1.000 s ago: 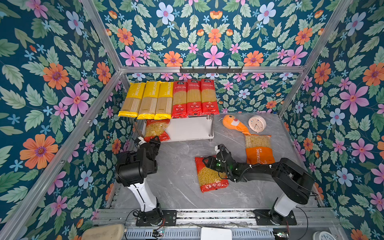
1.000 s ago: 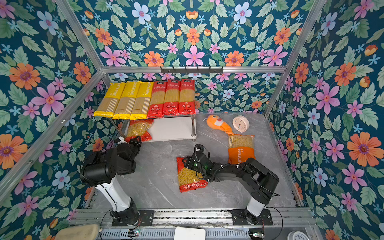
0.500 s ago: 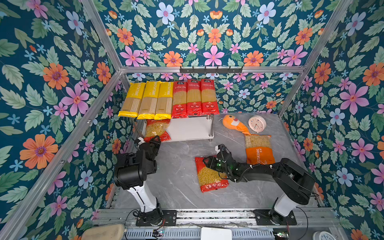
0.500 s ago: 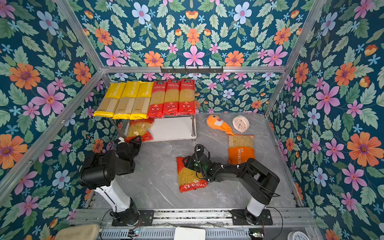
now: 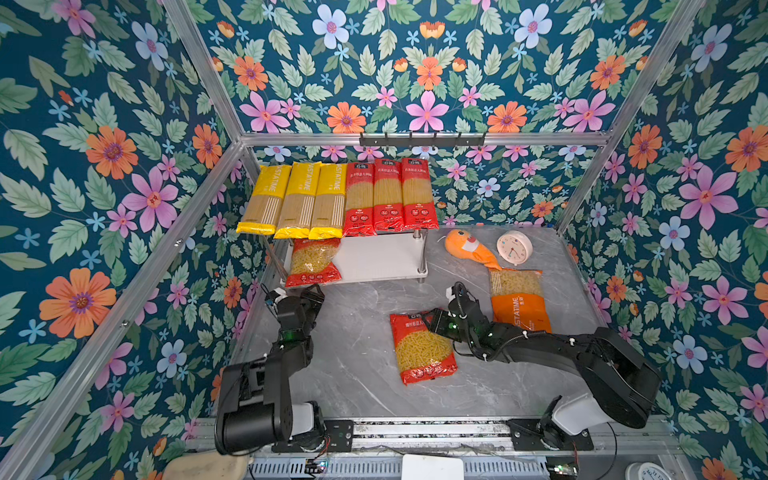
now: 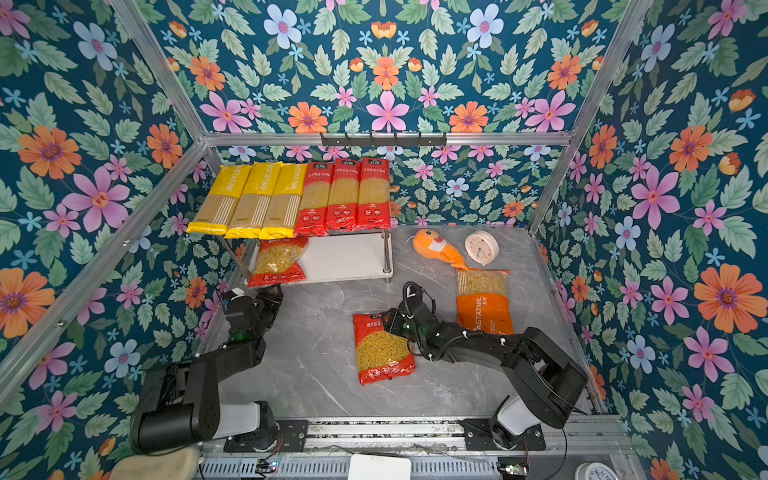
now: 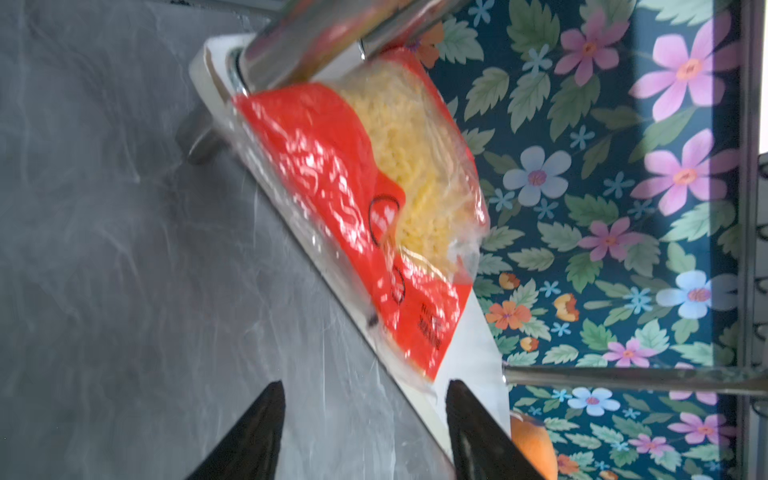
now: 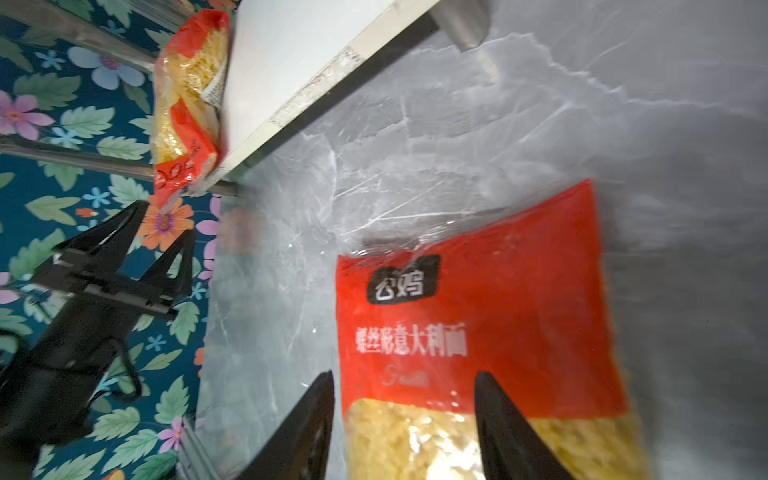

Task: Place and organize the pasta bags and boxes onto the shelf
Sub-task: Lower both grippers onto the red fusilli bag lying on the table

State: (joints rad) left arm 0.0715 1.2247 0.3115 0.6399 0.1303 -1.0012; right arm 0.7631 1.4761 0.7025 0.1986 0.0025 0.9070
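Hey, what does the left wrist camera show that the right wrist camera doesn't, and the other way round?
Only the left wrist view: a bit of the orange plush fish. Only the right wrist view: the red bag on the table, with the open right gripper over its labelled end. Both: the shelf, its lower board carrying the other red bag, the grey table, and the open left gripper.
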